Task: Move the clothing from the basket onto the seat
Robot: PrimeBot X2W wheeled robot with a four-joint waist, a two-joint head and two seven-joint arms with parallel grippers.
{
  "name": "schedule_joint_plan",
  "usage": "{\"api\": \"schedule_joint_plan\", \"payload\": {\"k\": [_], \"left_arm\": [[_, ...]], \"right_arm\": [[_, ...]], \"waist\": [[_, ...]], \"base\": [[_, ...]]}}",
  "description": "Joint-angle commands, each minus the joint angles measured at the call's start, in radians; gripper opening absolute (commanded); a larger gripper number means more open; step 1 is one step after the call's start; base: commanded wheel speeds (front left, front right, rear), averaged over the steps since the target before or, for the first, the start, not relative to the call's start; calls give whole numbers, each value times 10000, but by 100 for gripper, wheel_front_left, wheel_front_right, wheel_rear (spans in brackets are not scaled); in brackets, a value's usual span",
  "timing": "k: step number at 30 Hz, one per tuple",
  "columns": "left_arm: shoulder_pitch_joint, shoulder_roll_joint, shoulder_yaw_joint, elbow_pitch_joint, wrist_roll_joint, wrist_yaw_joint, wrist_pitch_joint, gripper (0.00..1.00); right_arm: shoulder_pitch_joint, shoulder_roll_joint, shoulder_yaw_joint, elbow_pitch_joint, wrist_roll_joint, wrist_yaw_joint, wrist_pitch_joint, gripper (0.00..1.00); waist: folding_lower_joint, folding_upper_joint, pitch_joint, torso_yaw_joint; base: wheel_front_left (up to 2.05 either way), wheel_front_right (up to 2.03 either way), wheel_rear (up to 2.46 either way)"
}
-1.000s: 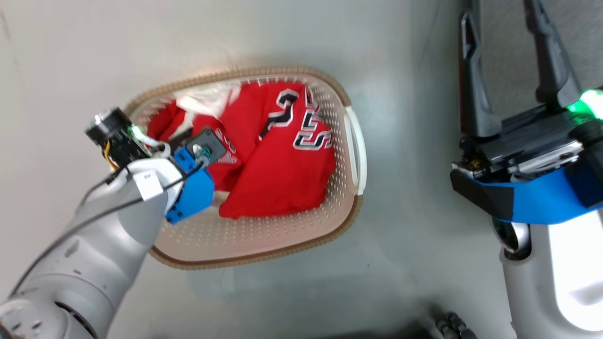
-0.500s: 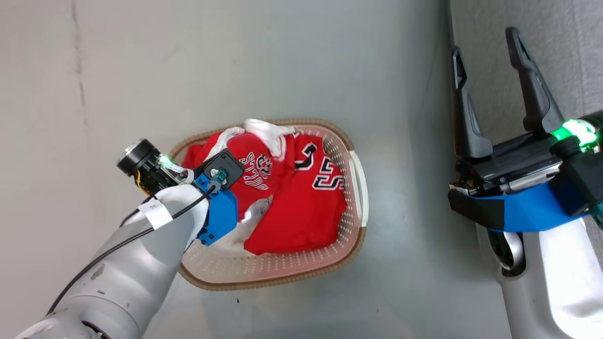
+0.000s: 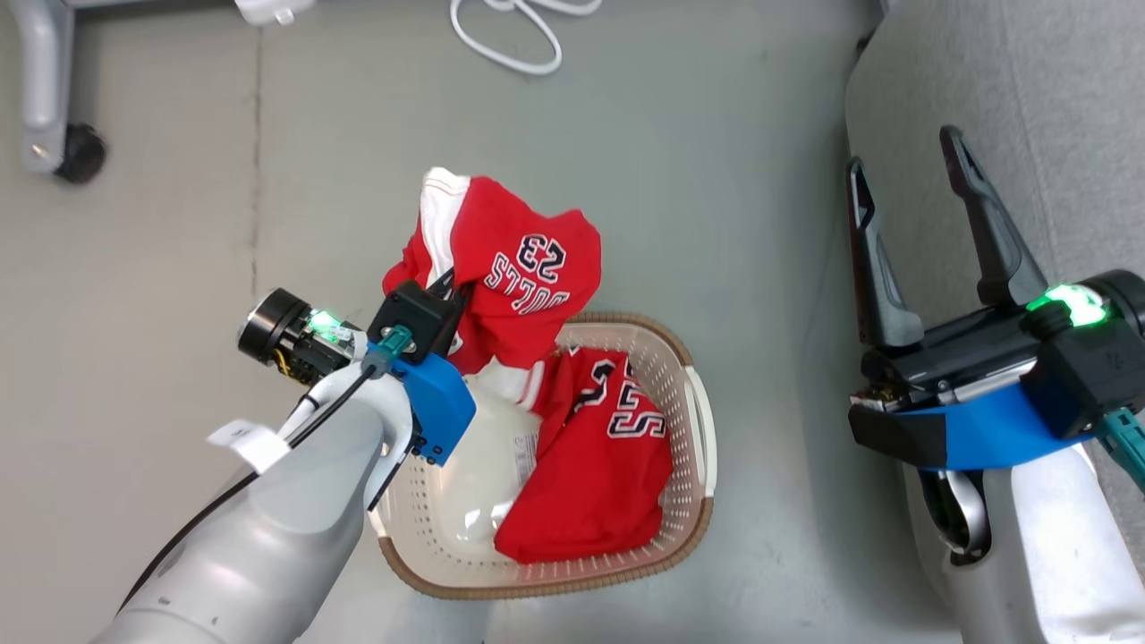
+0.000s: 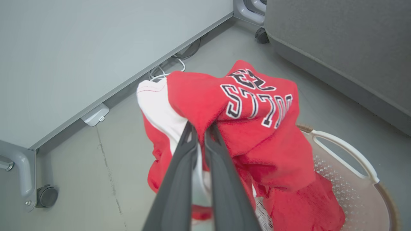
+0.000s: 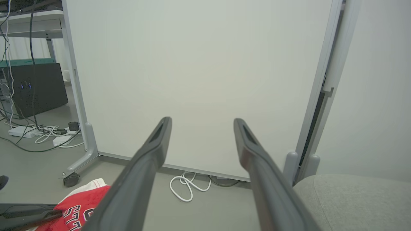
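At frame centre, left gripper (image 3: 454,293) clamped on red soft-fabric jersey (image 3: 519,259) above cream perforated plastic basket (image 3: 666,362) — grey upholstered seat (image 3: 1055,89) lies frame-right, by the wide-apart, empty right gripper (image 3: 902,150).

**Around the white partition panel**

A tall white partition panel (image 5: 199,80) stands on a grey floor (image 3: 698,134), held in a pale grey frame (image 5: 78,102). A black caster (image 5: 71,179) sits under the frame's foot at the panel's lower left corner. A white cable (image 5: 188,187) lies looped on the floor just in front of the panel's base. A small white plug box (image 4: 95,114) rests against that base. Left of the panel in the right wrist view, a black case (image 5: 35,86) stands behind tangled leads and white power strips (image 5: 35,132).
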Motion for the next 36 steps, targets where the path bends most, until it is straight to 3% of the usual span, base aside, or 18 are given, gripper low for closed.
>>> {"api": "schedule_joint_plan", "payload": {"k": [1, 12, 20, 29, 36], "left_arm": [[177, 125, 237, -260, -68, 90, -48, 0], [1203, 325, 2653, -3279, 435, 494, -50, 0], [1724, 14, 4045, -5420, 1052, 204, -50, 0], [1899, -320, 4366, -6432, 1473, -345, -50, 0], [1980, -464, 4278, -6506, 1624, -536, -51, 0]], "right_arm": [[154, -26, -20, 34, 54, 5, -42, 100], [794, 24, -137, 257, 137, 5, -42, 100], [1084, 57, -71, 461, 230, 5, -42, 100], [1358, 100, 113, 565, 322, 5, -42, 100], [1482, 131, 388, 520, 492, 5, -42, 100]], "waist": [[3, -1, -370, 116], [3, -1, -1332, 359], [3, -1, -1944, 453], [3, -1, -2367, 515], [3, -1, -2463, 478]], "base": [[0, 0, 0], [0, 0, 0], [0, 0, 0], [0, 0, 0], [0, 0, 0]]}}
